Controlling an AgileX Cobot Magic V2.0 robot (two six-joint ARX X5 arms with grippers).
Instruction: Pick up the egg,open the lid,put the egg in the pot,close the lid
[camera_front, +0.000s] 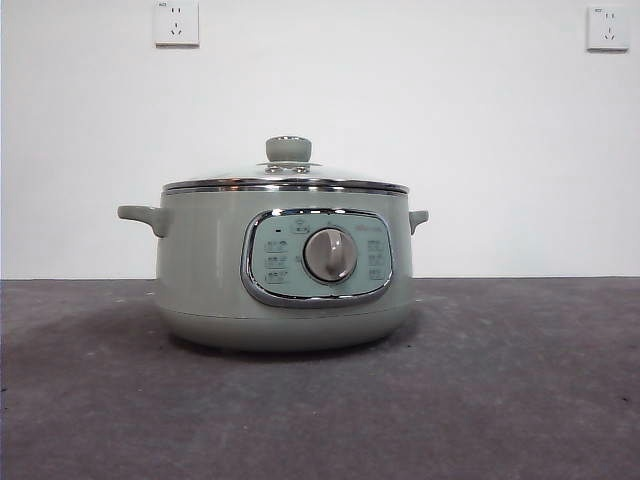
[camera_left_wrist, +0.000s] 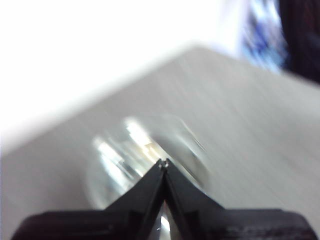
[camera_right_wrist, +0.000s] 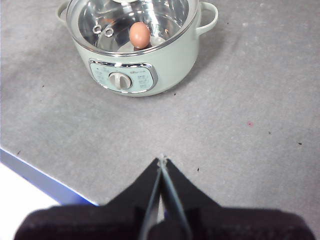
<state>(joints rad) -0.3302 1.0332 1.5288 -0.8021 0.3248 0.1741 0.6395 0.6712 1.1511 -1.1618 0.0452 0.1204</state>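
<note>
A pale sage-green electric pot (camera_front: 285, 275) sits at the centre of the front view on a grey table (camera_front: 520, 400), its glass lid (camera_front: 286, 180) seated squarely on the chrome rim and the matching green knob (camera_front: 288, 149) standing upright on top. In the right wrist view, the reddish-brown egg (camera_right_wrist: 139, 34) shows through the glass in the upper centre of the frame, a small smooth oval resting on the shiny steel floor of the pot, far smaller than the vessel around it. The lid appears to be down to close off the egg inside, which would put the task at or near its end. The right gripper (camera_right_wrist: 161, 161) is at the lower centre of its own view, jaws pressed together with nothing between them, well apart from the pot and over bare table, a placement that reads as an arm drawn clear. The left gripper (camera_left_wrist: 163, 162) is likewise clenched on nothing; its picture is heavily blurred, and the bright glassy round shape just beyond its tips is probably the lid, though the blur leaves that uncertain. The control panel (camera_front: 318, 258) and silver dial (camera_front: 330, 254) face the front camera.
</note>
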